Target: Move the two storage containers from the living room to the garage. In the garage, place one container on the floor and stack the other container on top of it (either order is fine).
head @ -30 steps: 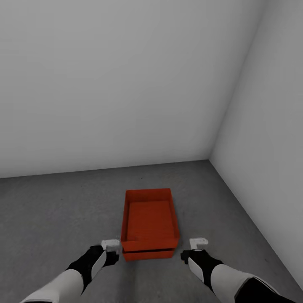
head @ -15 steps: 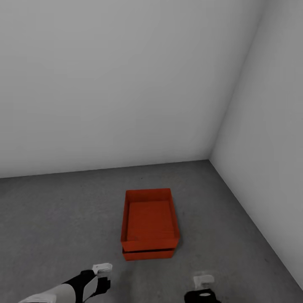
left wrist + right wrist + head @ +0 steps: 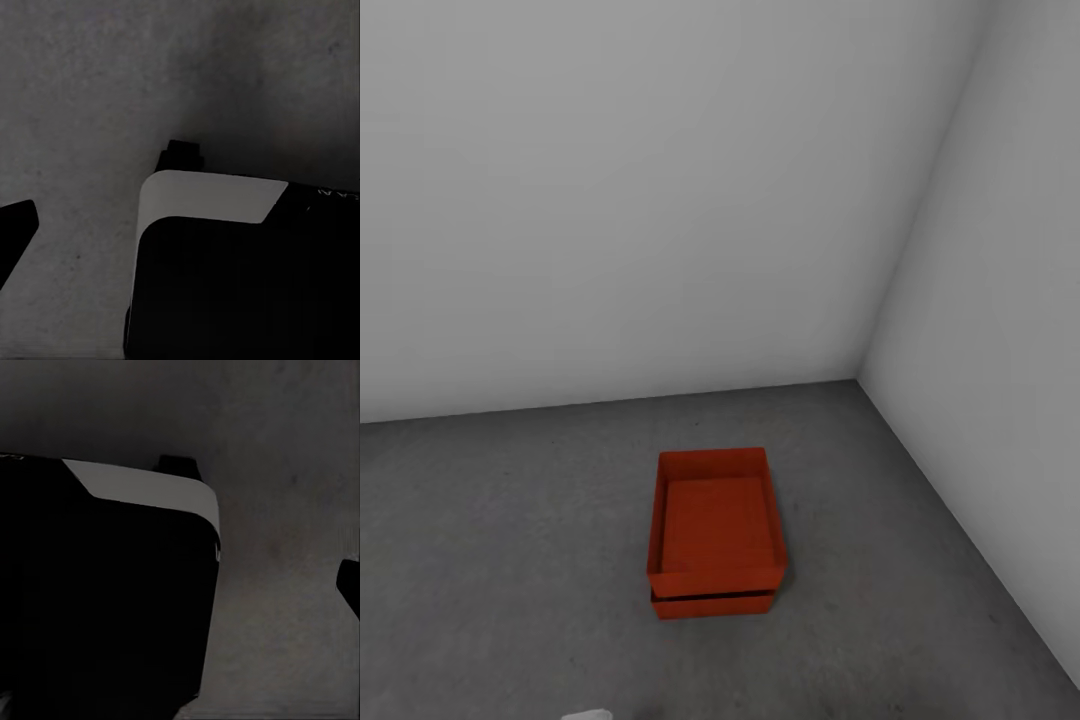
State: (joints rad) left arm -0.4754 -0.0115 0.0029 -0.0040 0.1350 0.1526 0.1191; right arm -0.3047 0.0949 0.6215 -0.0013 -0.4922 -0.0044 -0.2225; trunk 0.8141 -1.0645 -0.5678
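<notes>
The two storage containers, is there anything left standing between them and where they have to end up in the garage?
Nothing visible does. In the head view the upper storage container already sits on the lower storage container, which rests on the grey concrete floor near the wall corner. The floor around the stack shows no other object.

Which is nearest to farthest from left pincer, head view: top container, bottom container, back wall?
1. Top container and bottom container, stacked, ahead-right of left pincer: too close to call.
2. Back wall, far behind the stack.
</notes>
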